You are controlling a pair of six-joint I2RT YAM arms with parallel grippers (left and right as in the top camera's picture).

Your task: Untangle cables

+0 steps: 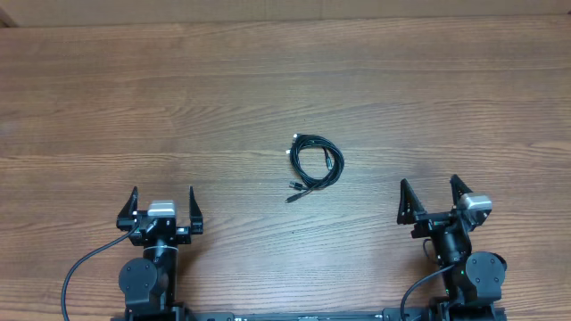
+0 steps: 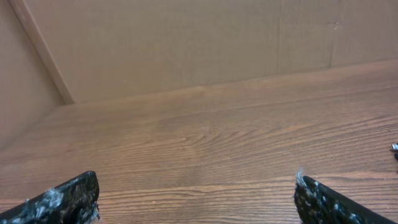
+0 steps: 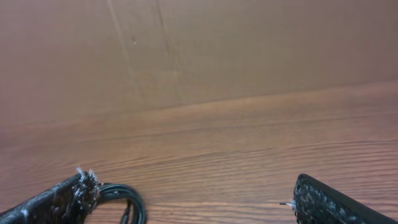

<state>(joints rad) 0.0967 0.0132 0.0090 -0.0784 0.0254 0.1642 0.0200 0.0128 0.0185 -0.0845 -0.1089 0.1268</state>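
The cables [image 1: 314, 162] lie as one small coiled bundle of thin black cords with silver-tipped plugs in the middle of the wooden table. A loop of the bundle [image 3: 127, 202] shows at the lower left of the right wrist view, and a plug tip [image 2: 395, 148] shows at the right edge of the left wrist view. My left gripper [image 1: 162, 207] is open and empty, well to the lower left of the bundle. My right gripper [image 1: 430, 195] is open and empty, to the lower right of it. Neither touches the cables.
The wooden table [image 1: 285, 89] extends to a cardboard wall [image 2: 186, 43] at the back. Thicker black arm cables [image 1: 85, 267] run from the arm bases at the front edge.
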